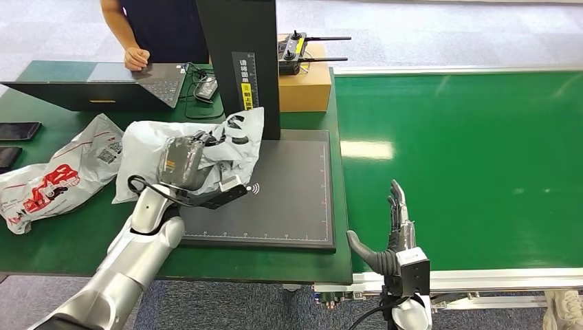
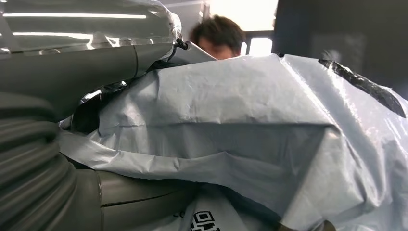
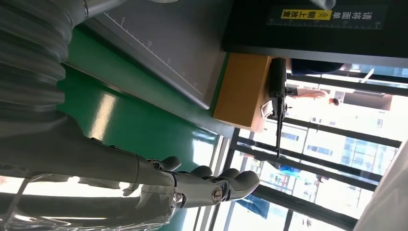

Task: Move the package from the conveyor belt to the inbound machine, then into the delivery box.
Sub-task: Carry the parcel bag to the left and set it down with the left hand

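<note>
Laptop [image 1: 103, 86], cardboard box [image 1: 304, 86], phones [image 1: 18, 130]

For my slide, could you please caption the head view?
Left hand holds a grey package over the inbound machine's scan plate; right hand hangs open by the green conveyor belt.

Conveyor belt [image 1: 467, 165]: glossy green. Package [image 1: 206, 148]: pale grey with black print. Second bag [image 1: 58, 175]: grey, red lettering. Scanner plate [image 1: 289, 192]: dark grey, white ruled edges. Box [image 1: 306, 86]: tan cardboard. Counter [image 1: 75, 240]: green.
</note>
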